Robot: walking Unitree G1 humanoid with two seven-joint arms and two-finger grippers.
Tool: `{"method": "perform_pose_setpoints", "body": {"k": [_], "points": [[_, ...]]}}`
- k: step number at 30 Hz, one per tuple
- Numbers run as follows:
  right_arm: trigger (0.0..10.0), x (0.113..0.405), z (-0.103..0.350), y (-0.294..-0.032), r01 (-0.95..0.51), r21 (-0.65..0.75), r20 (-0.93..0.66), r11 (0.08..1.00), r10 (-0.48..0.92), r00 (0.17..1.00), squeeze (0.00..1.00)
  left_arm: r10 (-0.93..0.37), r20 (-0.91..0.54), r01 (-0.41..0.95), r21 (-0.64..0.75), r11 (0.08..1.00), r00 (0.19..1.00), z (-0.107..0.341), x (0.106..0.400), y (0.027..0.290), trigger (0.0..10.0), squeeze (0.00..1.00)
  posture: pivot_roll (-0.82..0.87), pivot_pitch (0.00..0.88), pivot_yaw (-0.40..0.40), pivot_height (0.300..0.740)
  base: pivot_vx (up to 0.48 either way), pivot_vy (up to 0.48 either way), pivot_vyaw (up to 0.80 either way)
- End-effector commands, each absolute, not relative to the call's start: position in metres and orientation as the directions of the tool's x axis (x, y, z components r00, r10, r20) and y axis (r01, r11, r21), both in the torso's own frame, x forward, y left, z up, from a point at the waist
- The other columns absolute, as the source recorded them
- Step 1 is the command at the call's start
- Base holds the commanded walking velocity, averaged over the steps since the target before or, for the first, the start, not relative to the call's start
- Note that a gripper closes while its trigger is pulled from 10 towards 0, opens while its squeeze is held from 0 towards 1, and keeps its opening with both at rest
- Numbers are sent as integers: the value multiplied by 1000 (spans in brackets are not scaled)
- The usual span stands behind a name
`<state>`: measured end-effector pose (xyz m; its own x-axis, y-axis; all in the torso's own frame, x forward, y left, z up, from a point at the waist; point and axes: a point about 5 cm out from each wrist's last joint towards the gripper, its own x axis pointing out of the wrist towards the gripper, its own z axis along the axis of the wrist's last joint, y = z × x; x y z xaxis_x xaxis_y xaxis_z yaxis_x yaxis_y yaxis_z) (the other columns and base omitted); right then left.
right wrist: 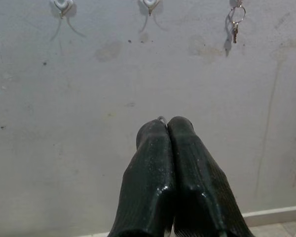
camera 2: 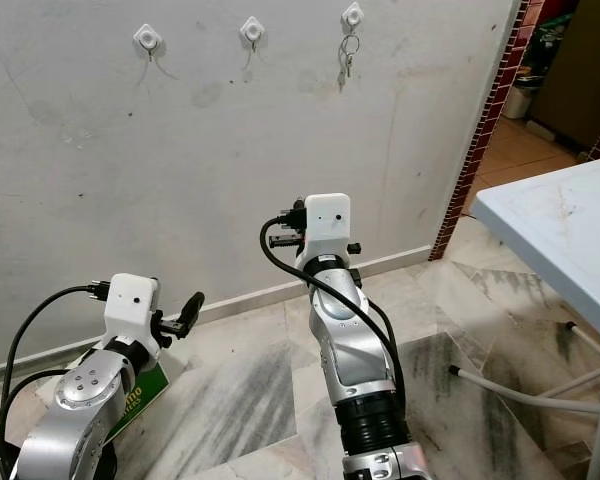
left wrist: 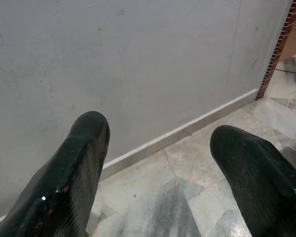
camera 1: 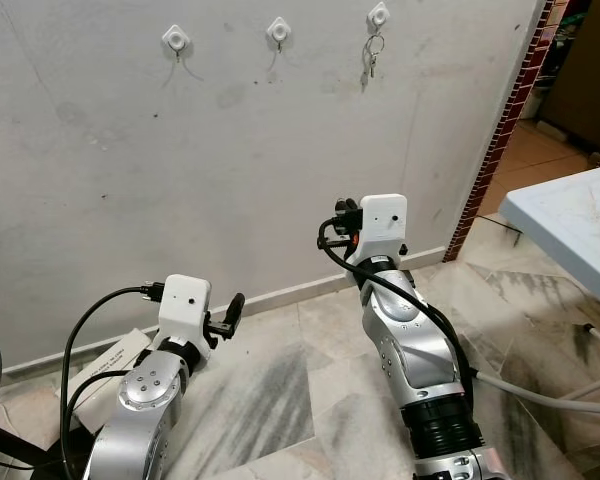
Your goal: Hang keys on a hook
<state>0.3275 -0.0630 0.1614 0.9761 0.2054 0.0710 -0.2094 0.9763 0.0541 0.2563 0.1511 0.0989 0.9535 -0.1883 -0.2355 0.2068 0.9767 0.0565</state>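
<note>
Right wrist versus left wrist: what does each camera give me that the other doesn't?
Right wrist view: the wall hooks, a set of keys hanging from one end hook, and the right gripper with its fingers pressed together; a thin sliver at the tips is too small to identify.

Left wrist view: the left gripper with fingers apart, a broad stretch of marble floor and a brick edge.

Shared: the grey wall and its skirting strip.
</note>
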Motion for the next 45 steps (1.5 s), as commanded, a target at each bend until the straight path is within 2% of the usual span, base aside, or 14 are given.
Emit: {"method": "perform_pose_setpoints", "body": {"k": [1,6,9,29,45], "points": [[10000,328,166,-59,-218,59,89,974,213,973,0,-177,-225,196,68,978,958,102,257,155,10000,0,108,0,49,740,0,0,0],[10000,328,166,-59,-218,60,89,974,213,973,0,-177,-224,196,68,978,958,102,257,155,10000,0,108,0,49,740,0,0,0],[10000,327,167,-55,-242,51,98,969,237,967,0,-201,-209,210,21,978,957,103,257,154,10000,0,106,0,47,740,467,0,0],[10000,325,165,-50,-278,34,96,960,274,957,0,-209,-212,216,11,976,955,102,256,152,10000,0,104,5,45,740,471,0,0],[10000,324,164,-50,-284,42,93,958,279,956,0,-207,-218,213,8,977,954,101,257,151,10000,0,103,4,39,740,469,0,539]]}}
